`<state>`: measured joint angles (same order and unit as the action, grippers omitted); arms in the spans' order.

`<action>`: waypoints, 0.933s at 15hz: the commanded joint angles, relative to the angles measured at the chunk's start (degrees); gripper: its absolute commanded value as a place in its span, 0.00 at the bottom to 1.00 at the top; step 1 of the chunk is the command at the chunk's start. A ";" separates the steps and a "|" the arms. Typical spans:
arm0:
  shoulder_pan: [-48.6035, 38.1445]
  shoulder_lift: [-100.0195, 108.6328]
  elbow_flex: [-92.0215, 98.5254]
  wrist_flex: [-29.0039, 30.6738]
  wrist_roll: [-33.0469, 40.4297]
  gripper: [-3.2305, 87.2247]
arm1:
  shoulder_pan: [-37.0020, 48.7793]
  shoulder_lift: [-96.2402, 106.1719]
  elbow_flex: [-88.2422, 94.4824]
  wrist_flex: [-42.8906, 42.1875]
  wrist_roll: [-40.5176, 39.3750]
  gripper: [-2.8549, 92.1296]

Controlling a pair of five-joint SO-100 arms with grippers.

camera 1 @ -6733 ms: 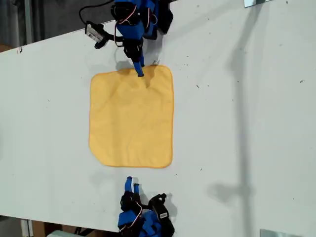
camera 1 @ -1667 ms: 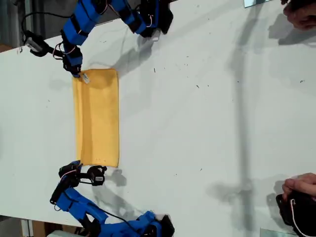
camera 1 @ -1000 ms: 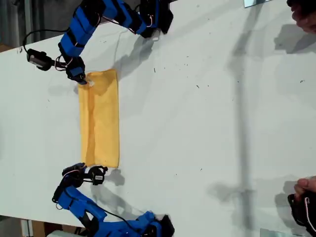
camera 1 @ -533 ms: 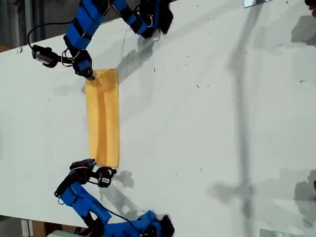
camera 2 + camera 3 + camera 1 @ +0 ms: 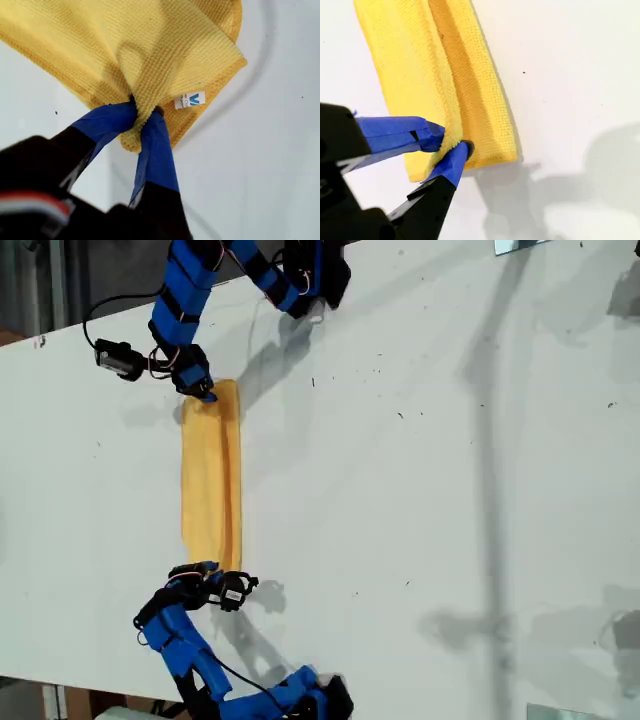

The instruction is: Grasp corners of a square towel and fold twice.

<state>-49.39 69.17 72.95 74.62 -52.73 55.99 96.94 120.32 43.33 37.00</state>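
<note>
While the towel point(image 5: 211, 478) lies as a narrow folded strip on the white desk point(image 5: 450, 490), toward the exterior view's left, each of its short ends is pinched by one arm. Fingers point(image 5: 112, 120) of my first gripper point(image 5: 141, 116) are clenched on a bunched corner beside the small white tag point(image 5: 190, 99); this is the arm at the exterior view's top point(image 5: 205, 393). Fingers point(image 5: 427, 137) of my second gripper point(image 5: 451, 145) are clamped on the raised upper layer at the opposite end, at the exterior view's bottom point(image 5: 205, 570). Both grips look shallow, near the cloth's edge, so a corner could slip free if the arms pull apart and tension the strip. Should one arm travel faster than the other, the layers would probably skew and the fold line run crooked. The second gripper appears to hold only part of the stack; lifting could therefore peel the fold open rather than carry it whole.
</note>
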 commanded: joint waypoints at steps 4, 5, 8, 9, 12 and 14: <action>-1.05 -0.35 -1.93 0.00 -1.67 0.03 | -0.35 -0.62 -1.05 2.20 2.72 0.03; -1.23 -0.79 -2.64 0.79 -2.11 0.03 | -0.44 -0.70 -1.14 2.37 2.72 0.03; -0.53 -0.53 -6.06 4.92 -1.14 0.16 | -2.20 1.67 -0.35 2.81 2.81 0.21; -0.35 0.70 -6.33 5.89 -1.05 0.18 | -2.55 1.67 -0.53 3.43 2.99 0.26; -0.44 7.56 -1.14 5.36 -0.26 0.27 | -2.20 7.29 1.23 5.62 3.60 0.32; -1.14 7.73 -1.05 5.98 -0.09 0.30 | 0.62 11.51 3.16 7.29 3.87 0.33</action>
<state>-49.57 72.77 72.16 80.33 -53.35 54.76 103.62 123.75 49.83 40.52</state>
